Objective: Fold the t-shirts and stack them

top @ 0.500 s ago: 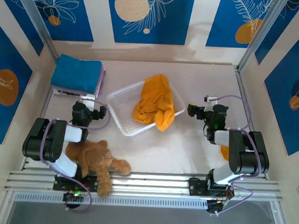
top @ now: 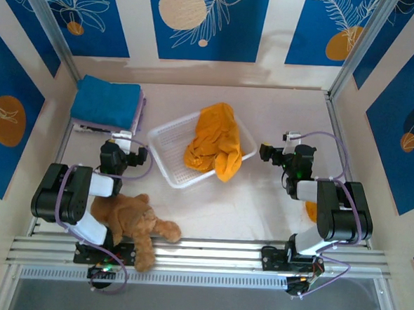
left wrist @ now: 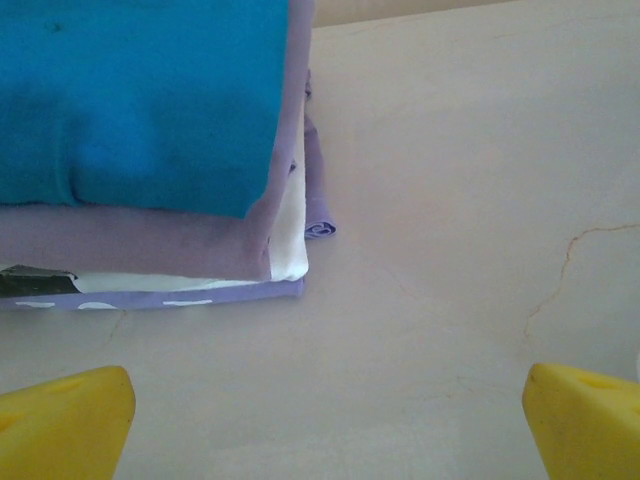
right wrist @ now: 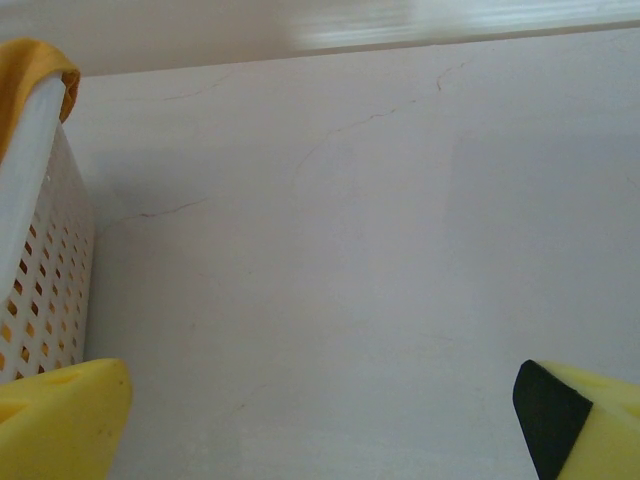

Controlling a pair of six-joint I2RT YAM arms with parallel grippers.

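Nothing was seen to have moved since the earlier frame: both arms and every item were found in the same places.

The left hand (left wrist: 330, 415) was held wide, its yellow fingertips (left wrist: 62, 422) well apart and nothing between them, above bare counter (top: 261, 193) just near of the folded stack. The right hand (right wrist: 320, 415) was likewise spread wide and empty, over bare counter just right of the white basket (top: 167, 144).

The blue t-shirt (top: 106, 101) was seen folded into a rectangle at the far left corner of the counter, laid on top of the lilac t-shirt (left wrist: 130, 242), whose edges showed beneath it along the near and right sides. A white layer and a purple strip were seen under these two; what they were could not be told.

The mustard-orange t-shirt (top: 213, 143) was left crumpled and unfolded in the basket at the middle of the counter, part of it draped over the basket's near right rim.

A brown teddy (top: 129, 220) was lying at the near left, against the left arm's base. An orange cup (top: 310, 210) was partly hidden behind the right arm.
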